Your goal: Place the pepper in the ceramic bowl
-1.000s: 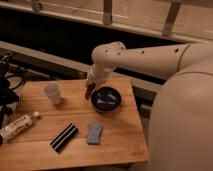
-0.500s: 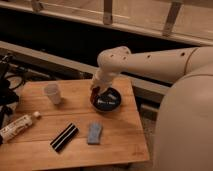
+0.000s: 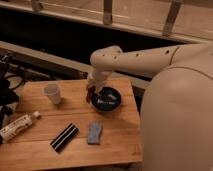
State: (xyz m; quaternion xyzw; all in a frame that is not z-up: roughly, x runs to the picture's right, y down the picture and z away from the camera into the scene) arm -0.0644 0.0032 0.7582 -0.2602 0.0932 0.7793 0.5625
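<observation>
The ceramic bowl (image 3: 107,99) is dark, with pale marks inside, and sits on the wooden table (image 3: 45,150) right of centre. My gripper (image 3: 91,93) hangs from the white arm (image 3: 130,60) over the bowl's left rim. A small red-orange pepper (image 3: 89,94) shows at its tip, held just above the rim's left edge. The pepper is partly hidden by the gripper.
A translucent white cup (image 3: 52,93) stands left of the bowl. A light blue sponge (image 3: 94,133) and a black striped bar (image 3: 64,137) lie in front. A white bottle (image 3: 17,126) lies at the left edge. Dark gear (image 3: 6,92) is at the far left.
The arm has lowered the gripper with the pepper from above the bowl's back left down to its left rim.
</observation>
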